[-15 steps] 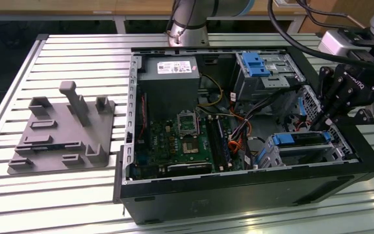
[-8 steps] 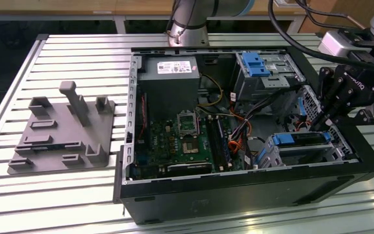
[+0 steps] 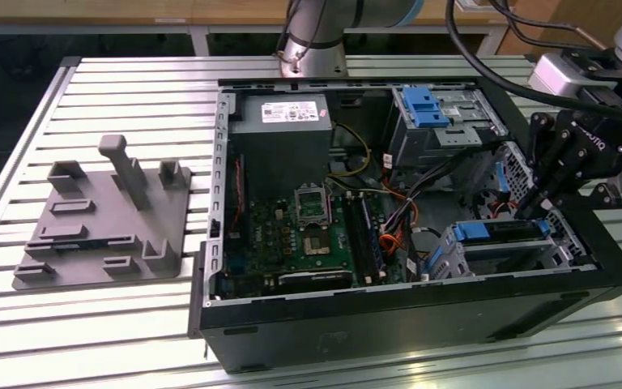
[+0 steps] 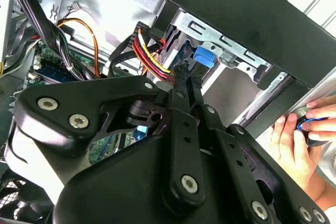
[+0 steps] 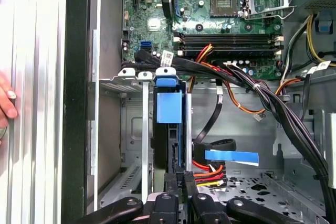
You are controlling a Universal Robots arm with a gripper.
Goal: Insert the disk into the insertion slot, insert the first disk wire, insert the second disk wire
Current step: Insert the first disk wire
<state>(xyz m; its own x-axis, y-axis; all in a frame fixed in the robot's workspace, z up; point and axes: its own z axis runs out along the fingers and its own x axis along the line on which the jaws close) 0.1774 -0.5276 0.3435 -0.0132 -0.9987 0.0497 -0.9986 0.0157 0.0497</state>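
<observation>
Disk (image 3: 500, 230): black drive in a blue carrier, sitting inside the insertion slot (image 3: 453, 258).
Location: corner of the computer case (image 3: 398, 316) nearest the exterior view's right, well apart from the power supply.
Attitude: stands on edge between the cage rails, thin edge up; blue carrier tab (image 5: 169, 103) is at the end nearer the motherboard (image 5: 210, 3).
Long axis: judged to run from the motherboard side out toward the gripper.
Reason for seating: the rails close on both flat faces, so the drive appears to be held without further support.
Gripper (image 5: 178, 182): at the drive's end away from the motherboard, fingers drawn close with a slim gap; likely closed on something thin. What is pinched, cannot tell.
Wire bundle (image 5: 210, 170): red, yellow and black, loose just beside the fingertips.
Hand (image 4: 294, 145): a person's, outside the case wall.
</observation>
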